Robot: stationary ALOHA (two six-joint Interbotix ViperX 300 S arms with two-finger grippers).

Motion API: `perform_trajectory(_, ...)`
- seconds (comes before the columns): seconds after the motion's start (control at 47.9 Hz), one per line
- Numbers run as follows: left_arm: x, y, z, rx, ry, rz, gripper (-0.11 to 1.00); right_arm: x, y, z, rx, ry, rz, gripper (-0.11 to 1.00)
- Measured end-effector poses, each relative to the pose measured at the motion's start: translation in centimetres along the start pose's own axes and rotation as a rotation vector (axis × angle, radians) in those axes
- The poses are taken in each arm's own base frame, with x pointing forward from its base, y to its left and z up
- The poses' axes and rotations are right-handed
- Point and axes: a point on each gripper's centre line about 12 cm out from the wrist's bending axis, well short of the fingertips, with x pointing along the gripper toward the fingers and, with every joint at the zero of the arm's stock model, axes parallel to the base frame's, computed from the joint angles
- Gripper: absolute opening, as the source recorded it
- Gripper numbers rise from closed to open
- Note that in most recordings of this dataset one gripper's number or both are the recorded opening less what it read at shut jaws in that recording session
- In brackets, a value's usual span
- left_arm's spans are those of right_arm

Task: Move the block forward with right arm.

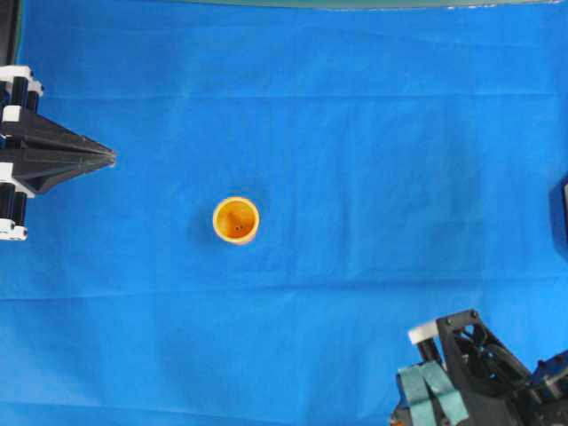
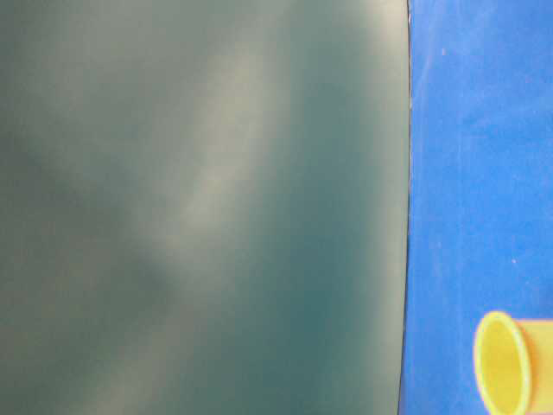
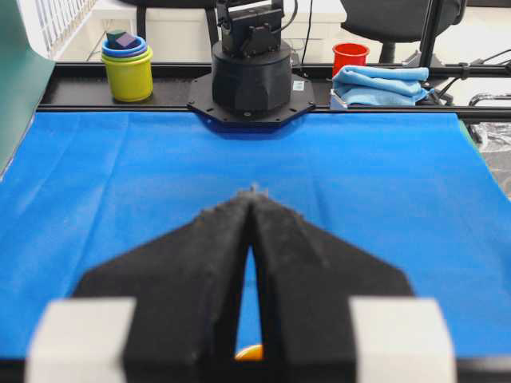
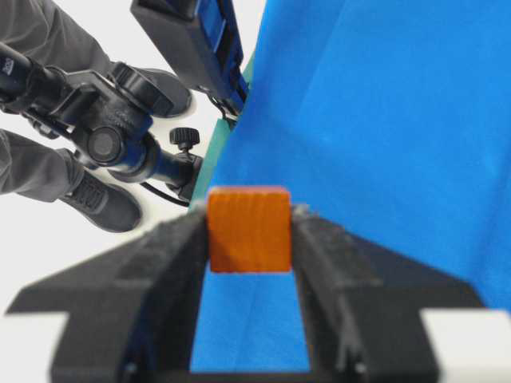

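Note:
The block (image 4: 249, 231), a small orange cube, is clamped between the two black fingers of my right gripper (image 4: 250, 214) and held above the blue cloth near the table's edge. In the overhead view the right arm sits at the bottom right with its teal-padded gripper (image 1: 432, 390); the block is hidden there. The round orange-yellow cup (image 1: 236, 220) stands near the middle of the cloth. It also shows in the table-level view (image 2: 510, 363). My left gripper (image 1: 111, 160) is shut and empty at the left edge, its tips (image 3: 254, 191) pointing toward the cup.
A dark green board (image 2: 199, 207) fills most of the table-level view. Beyond the far edge in the left wrist view are stacked cups (image 3: 128, 68), a red cup (image 3: 349, 57), a blue towel (image 3: 379, 84) and an arm base (image 3: 251, 76). A black stand (image 4: 120, 136) stands off the table.

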Motion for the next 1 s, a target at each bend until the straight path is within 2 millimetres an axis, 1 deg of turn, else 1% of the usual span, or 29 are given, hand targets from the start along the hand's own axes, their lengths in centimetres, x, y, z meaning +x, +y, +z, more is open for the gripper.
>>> perform_trajectory(0.689, 0.0, 0.0, -0.1, -0.002, 0.012, 0.000, 0.00, 0.1, 1.1, 0.5, -0.010, -0.051, 0.038, 0.41)
perform_trajectory(1.002, 0.0, 0.0, -0.1, 0.000, 0.012, 0.000, 0.00, 0.8, 1.5, 1.1, -0.012, -0.062, 0.045, 0.41)
